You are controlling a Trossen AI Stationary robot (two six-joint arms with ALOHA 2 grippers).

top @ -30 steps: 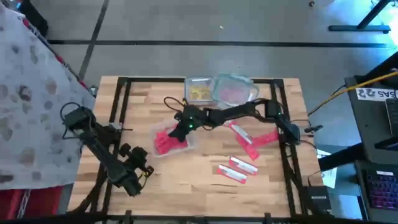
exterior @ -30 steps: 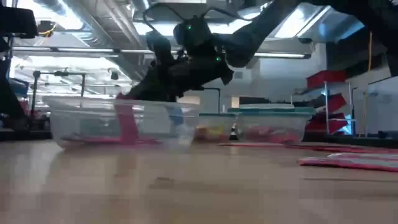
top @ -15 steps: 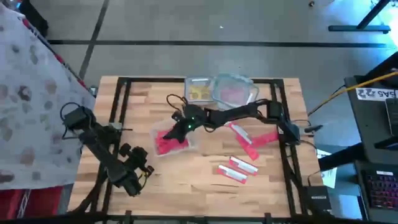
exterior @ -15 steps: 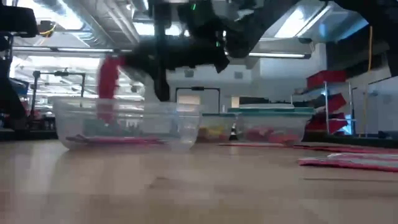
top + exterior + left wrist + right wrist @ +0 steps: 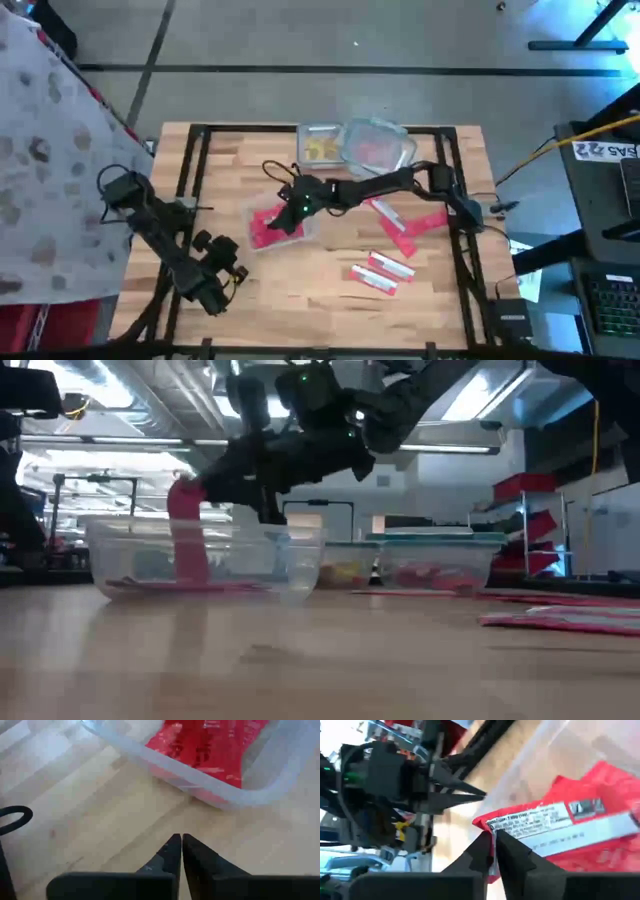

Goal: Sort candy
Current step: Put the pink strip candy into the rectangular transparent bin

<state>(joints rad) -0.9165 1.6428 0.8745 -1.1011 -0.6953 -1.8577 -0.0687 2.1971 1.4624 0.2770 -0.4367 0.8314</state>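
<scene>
High view: right gripper (image 5: pixel 290 205) sits over a clear tub (image 5: pixel 262 208) near table (image 5: pixel 300 290) centre; red packets (image 5: pixel 265 228) lie inside it. More packets (image 5: pixel 381 273) lie loose on the wood to the right. Two tubs at the far edge, one with yellow pieces (image 5: pixel 320 148). Left gripper (image 5: pixel 232 270) waits at the front left.

Low view: one red packet (image 5: pixel 187 535) hangs upright from the right gripper into the tub.

Left wrist view: jaws pressed together, empty, pointing at the tub.

Right wrist view: jaws narrow, pinching the packet's edge.
</scene>
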